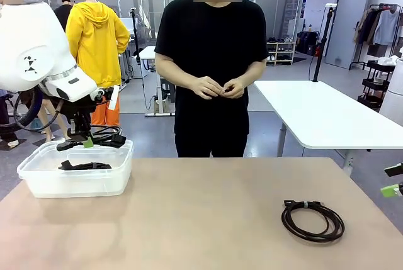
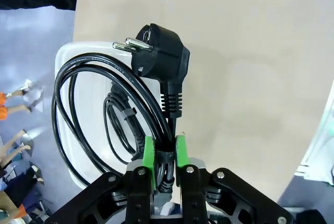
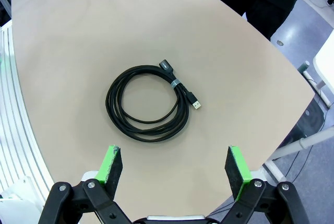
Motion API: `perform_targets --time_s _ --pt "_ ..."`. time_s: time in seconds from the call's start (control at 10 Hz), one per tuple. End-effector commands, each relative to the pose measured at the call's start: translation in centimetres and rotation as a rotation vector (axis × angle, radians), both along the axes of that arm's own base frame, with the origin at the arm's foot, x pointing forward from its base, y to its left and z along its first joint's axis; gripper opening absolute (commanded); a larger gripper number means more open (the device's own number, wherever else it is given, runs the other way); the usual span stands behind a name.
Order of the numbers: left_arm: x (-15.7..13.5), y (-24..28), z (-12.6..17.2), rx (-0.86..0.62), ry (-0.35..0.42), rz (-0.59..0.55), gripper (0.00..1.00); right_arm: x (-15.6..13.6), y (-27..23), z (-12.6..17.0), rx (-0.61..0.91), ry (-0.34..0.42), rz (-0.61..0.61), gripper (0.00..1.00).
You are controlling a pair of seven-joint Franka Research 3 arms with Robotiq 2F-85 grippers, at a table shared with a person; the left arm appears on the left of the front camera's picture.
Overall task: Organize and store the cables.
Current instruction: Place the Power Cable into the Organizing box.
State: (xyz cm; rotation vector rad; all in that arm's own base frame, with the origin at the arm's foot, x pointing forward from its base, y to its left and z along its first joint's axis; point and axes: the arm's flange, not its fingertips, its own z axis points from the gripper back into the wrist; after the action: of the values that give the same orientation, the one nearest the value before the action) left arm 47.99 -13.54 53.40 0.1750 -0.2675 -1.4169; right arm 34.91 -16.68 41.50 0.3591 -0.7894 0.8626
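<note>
The left gripper (image 2: 166, 153) is clamped on the bound neck of a coiled power cable (image 2: 171, 103). The coil is held just above the clear bin (image 1: 38, 182) at the table's left end, where 1 cable (image 1: 85, 165) is already laid.

For a clean drop, the coil should be lowered and centred over the bin before the pads are parted. That way the heavy plug (image 2: 156, 51) (it sticks out beyond the loop) is not left hooked over the rim. Judged from the wrist view, part of the loop seems to hang past the bin's edge.

The right gripper (image 3: 175, 164) is held with its jaws wide apart and nothing between them. It is poised above another coiled cable (image 3: 175, 84), which is tied and lies flat on the bare table (image 1: 208, 219), well apart from the bin. Nothing is seen lying between that coil and the bin.

A person's hands (image 1: 217, 86) are held together at the far side, clear of both arms. Whether something small is held in them cannot be told.
</note>
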Motion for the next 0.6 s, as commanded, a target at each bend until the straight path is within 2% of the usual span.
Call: perform_targets --time_s 0.0,0.1,0.2,0.3,0.5 --pt "0.0 0.1 0.0 0.0 0.0 0.001 0.19 0.1 -0.1 0.0 0.012 -0.002 -0.009 1.0" --pt "-0.6 -0.4 0.2 0.046 -0.025 -0.037 0.19 0.1 -0.1 0.0 0.012 -0.002 -0.009 1.0" --pt "0.4 2.0 0.9 0.037 0.021 0.02 0.19 0.1 -0.1 0.0 0.012 -0.002 -0.009 1.0" --pt "1.0 4.8 1.0 0.011 0.074 0.025 0.19 0.1 -0.1 0.0 0.012 -0.002 -0.009 1.0" --pt "2.5 8.9 0.9 -0.047 0.108 0.064 0.19 0.1 -0.1 0.0 0.012 -0.002 -0.009 1.0"
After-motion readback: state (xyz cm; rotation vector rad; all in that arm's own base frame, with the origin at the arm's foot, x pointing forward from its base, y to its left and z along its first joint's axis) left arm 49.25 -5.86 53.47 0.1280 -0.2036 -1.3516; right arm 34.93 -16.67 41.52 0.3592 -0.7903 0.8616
